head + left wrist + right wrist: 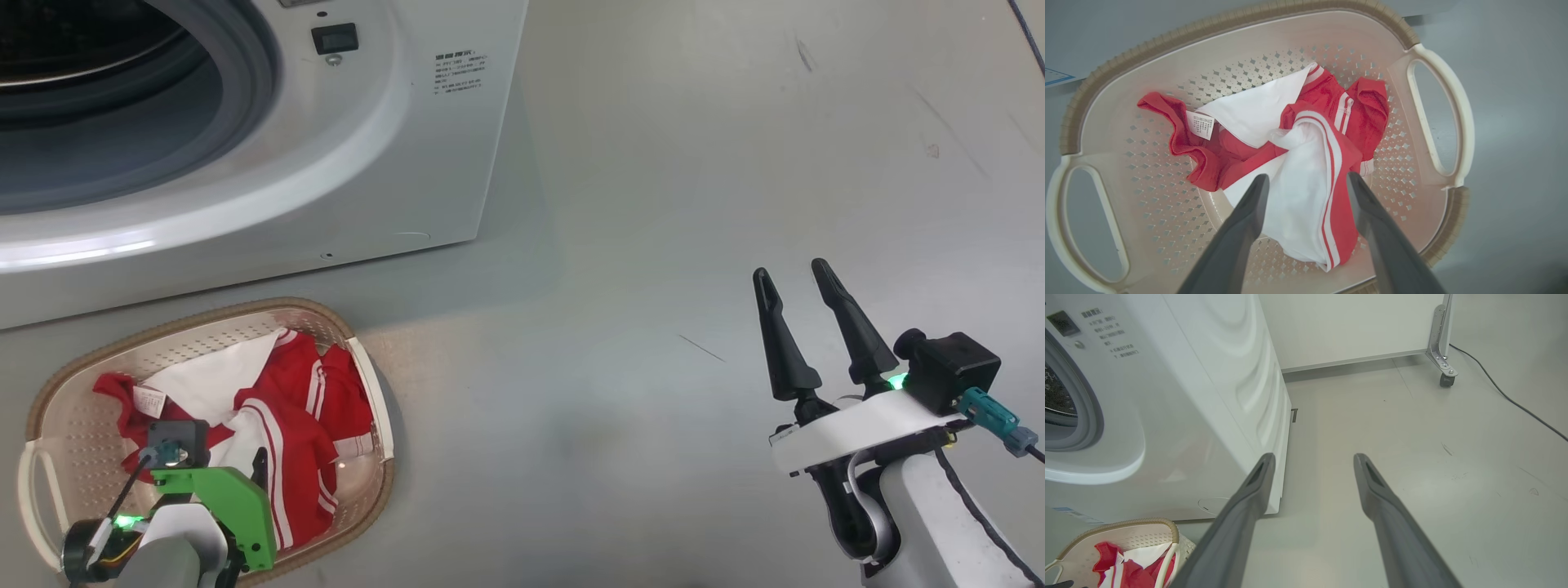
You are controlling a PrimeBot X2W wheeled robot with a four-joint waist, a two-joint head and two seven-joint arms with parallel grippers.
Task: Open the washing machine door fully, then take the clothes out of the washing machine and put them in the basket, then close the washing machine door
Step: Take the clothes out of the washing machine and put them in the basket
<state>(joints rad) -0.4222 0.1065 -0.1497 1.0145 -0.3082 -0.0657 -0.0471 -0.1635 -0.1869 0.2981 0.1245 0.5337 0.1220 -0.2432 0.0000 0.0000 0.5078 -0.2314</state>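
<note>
The washing machine (392,147) stands at the upper left, its grey-gasketed porthole (106,98) uncovered and dark inside. The washing machine door is out of view. On the floor in front sits the cream basket (204,314) with the red and white clothes (286,408) lying in it. My left gripper (1306,177) hangs open just over the basket (1167,30), its fingers either side of a fold of the clothes (1298,196). In the head view the left gripper (245,474) is mostly hidden behind its green bracket. My right gripper (790,269) is open and empty over bare floor, well right of the machine.
Grey floor (653,245) stretches to the right of the machine. In the right wrist view a white panel on a castered metal leg (1443,371) stands behind, and a black cable (1506,398) runs across the floor at far right. The basket corner (1126,522) lies left of the right gripper (1313,457).
</note>
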